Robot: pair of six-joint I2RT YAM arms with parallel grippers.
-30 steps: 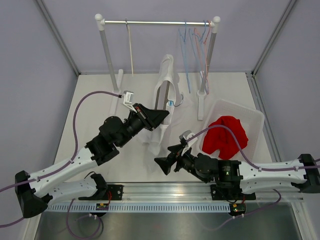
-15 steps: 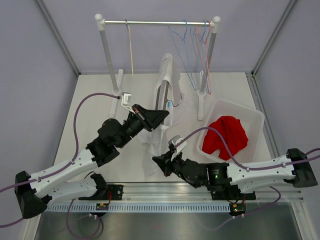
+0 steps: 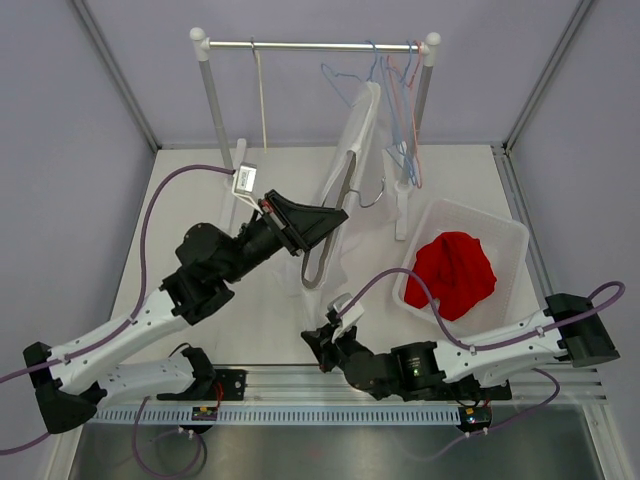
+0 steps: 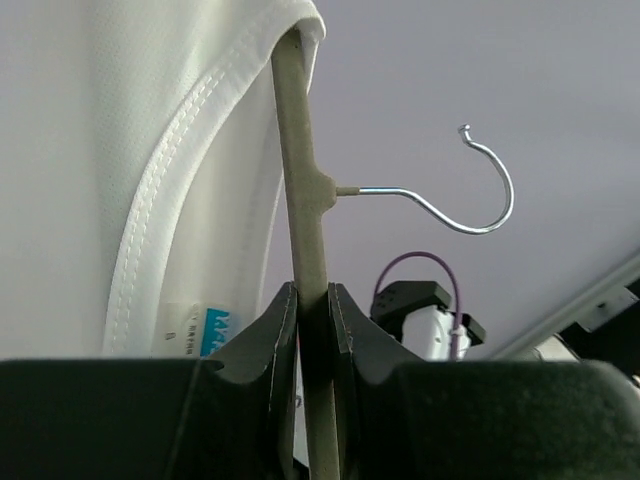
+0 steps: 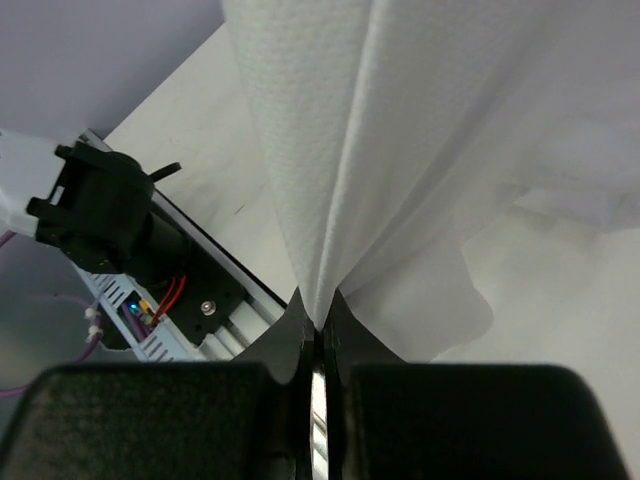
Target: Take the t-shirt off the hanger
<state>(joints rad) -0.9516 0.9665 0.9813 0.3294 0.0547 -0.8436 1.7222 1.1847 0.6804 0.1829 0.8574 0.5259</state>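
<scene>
Gripping the hanger [image 4: 300,180] with the left tool [image 4: 312,300], with jaws drawn in to a narrow gap and pressed on either side of the beige bar, just below where the wire hook [image 4: 400,192] leaves it. Holding that hanger off the rail, in front of the rack [image 3: 320,45] and between its two posts, steeply tilted. From above, left tool [image 3: 338,214] found well in front of the rack, roughly midway between the posts.

Draped on the hanger and not yet off it: the white t-shirt [image 3: 352,150], collar seam wrapped over the bar's top end in the left wrist view [image 4: 120,150], with a blue label just inside the neck. Pulled into a long taut band, running from near the rail in the top view down toward the arm bases.

Pinching the t-shirt's lower part [image 5: 400,130] with the right tool [image 5: 316,312], closed right down, with a gathered fold of cloth caught between the tips. Sitting low over the counter [image 3: 460,175], far in front of the rack, near the arm bases [image 3: 312,340].

Hanging on the rail by the rack's right post: a bunch of thin spare hangers [image 3: 395,100]. Standing in front of that right post and out to its right: a white bin [image 3: 515,235] with a red garment [image 3: 455,270] inside.
</scene>
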